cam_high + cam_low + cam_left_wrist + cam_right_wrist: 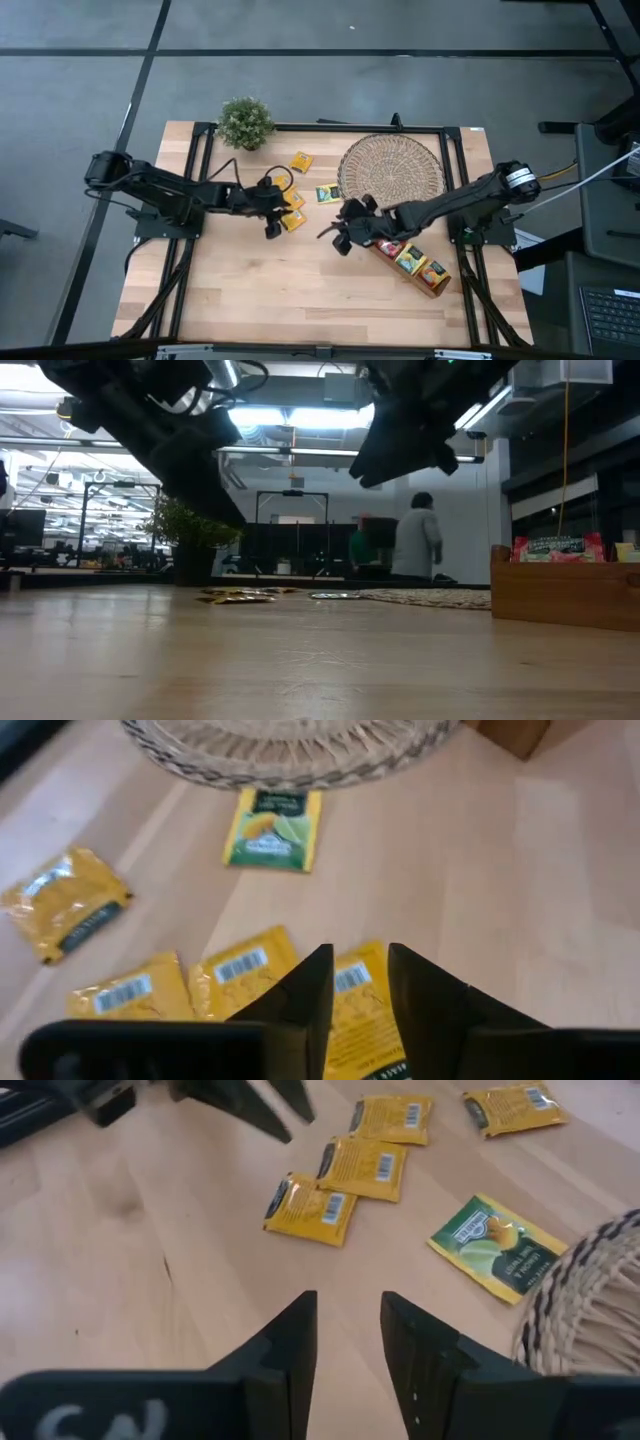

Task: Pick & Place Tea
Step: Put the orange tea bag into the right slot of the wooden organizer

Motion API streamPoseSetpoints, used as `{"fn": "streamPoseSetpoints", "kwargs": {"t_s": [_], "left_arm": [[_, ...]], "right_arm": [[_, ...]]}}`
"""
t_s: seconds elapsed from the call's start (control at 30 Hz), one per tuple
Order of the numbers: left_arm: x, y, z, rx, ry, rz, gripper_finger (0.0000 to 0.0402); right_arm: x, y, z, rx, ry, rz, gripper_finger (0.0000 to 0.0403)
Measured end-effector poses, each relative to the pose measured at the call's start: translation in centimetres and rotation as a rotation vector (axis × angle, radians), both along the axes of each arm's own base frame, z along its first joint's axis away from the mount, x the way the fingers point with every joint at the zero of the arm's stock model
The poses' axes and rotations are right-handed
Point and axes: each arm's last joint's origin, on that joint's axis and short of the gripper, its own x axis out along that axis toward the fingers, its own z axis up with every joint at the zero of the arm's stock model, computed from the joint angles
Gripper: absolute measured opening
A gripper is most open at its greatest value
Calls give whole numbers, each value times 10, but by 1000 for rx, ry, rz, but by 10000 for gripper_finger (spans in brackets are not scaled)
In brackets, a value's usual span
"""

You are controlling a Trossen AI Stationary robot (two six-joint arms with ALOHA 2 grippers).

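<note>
From above, the left gripper hangs over yellow sachets beside the mat; the right gripper hovers near the tray. In the left wrist view, its fingers stand slightly apart above a yellow sachet, holding nothing. In the right wrist view, its fingers are parted and empty, near a green sachet.

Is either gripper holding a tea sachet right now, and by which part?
No. The left gripper hangs open above a yellow sachet; the right gripper is open and empty.
</note>
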Motion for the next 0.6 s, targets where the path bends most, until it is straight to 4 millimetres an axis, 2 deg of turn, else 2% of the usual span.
{"fn": "streamPoseSetpoints", "kwargs": {"t_s": [0.27, 0.43, 0.6], "left_arm": [[5, -2, -18, 10, 91, -75, 8], [9, -6, -38, 79, 195, -144, 2], [11, -11, -57, 83, 275, -142, 3]], "right_arm": [[10, -16, -9, 18, 4, -27, 114], [14, -16, -17, 28, 21, -21, 114], [21, -13, -24, 50, -12, -12, 114]]}}
